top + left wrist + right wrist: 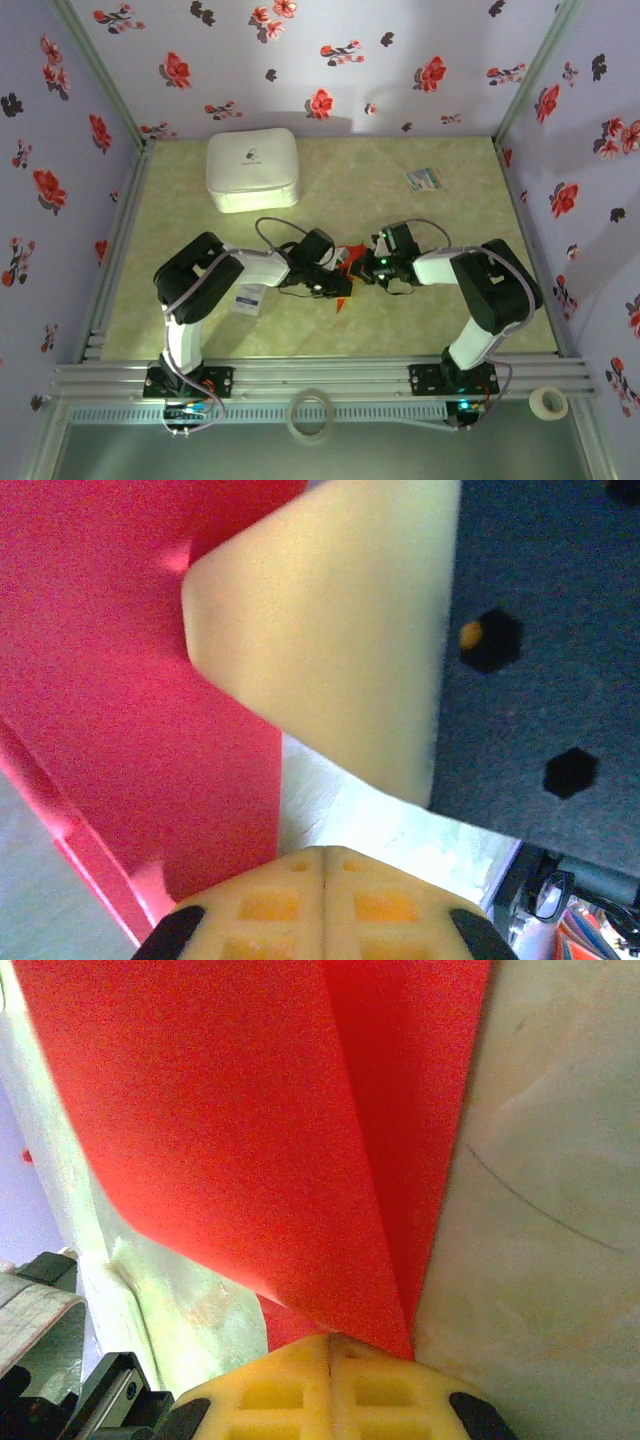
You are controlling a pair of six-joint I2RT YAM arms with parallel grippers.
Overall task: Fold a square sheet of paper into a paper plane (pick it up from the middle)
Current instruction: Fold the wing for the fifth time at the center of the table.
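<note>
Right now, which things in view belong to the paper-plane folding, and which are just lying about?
Part of the job:
red paper sheet, partly folded
right gripper, shut on the sheet
left gripper, shut beside it

Lying about:
white box
multicoloured card
white packet
large tape roll
small tape roll

The left arm [200,278] and right arm [495,285] are built alike, with bulky black joint housings linked by smooth white sections, each on a black base [185,382]. A thin grey cable [262,228] loops out near the left arm's wrist, and a small green light [383,262] glows on the right arm's wrist. The left gripper [325,865] and right gripper [330,1345] have pale yellow fingers moulded with square, waffle-like pockets and black corner pieces.
</note>
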